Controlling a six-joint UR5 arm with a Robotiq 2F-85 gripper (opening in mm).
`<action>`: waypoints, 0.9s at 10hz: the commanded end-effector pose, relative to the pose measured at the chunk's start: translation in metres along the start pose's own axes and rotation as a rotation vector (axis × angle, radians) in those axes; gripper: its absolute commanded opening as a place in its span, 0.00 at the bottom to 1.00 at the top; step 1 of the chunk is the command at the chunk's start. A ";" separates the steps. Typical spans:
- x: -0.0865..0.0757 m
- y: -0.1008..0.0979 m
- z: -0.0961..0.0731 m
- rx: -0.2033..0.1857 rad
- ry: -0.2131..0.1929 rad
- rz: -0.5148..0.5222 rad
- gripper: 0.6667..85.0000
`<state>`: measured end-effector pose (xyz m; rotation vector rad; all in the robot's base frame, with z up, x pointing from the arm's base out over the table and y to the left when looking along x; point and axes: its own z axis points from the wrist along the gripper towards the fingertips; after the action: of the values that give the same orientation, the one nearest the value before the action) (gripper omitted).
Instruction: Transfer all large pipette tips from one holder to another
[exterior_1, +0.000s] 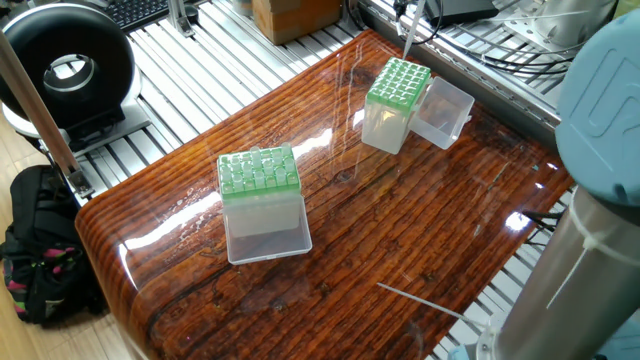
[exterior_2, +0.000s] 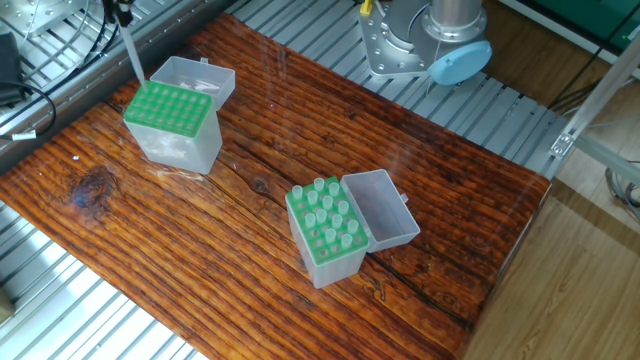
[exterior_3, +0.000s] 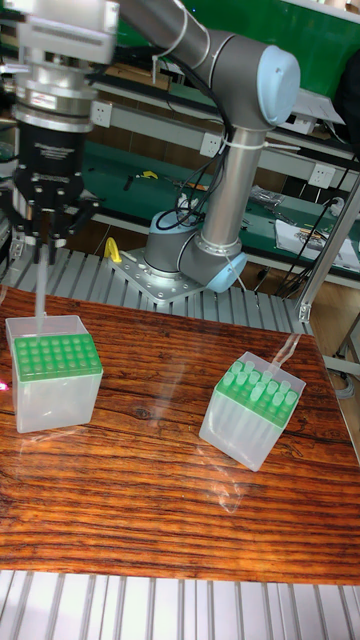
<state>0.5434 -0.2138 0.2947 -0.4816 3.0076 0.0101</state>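
1. The gripper (exterior_3: 42, 243) has its jaws pinched on one pipette tip (exterior_3: 41, 290), hanging upright above the far box (exterior_3: 55, 380).
2. That box's green rack shows empty holes.
3. The near box (exterior_2: 330, 238), lid open, holds the other tips (exterior_2: 327, 210).

my table (exterior_2: 430, 150) is glossy, dark reddish wood with a rounded edge, set on a ribbed metal frame (exterior_2: 60, 290). two clear boxes with green tops stand on it, well apart. in the tall view, one box (exterior_3: 55, 382) sits at the left, its holes bare, and the other box (exterior_3: 251, 410) at the right, tilted askew, with tips (exterior_3: 258, 385) standing in it. each has its clear lid hinged open.
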 end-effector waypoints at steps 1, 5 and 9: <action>0.008 -0.024 0.004 -0.002 0.024 -0.031 0.17; 0.008 -0.011 0.008 -0.026 0.033 -0.028 0.18; 0.014 -0.004 0.013 -0.027 0.064 -0.026 0.18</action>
<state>0.5355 -0.2270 0.2829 -0.5328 3.0572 0.0199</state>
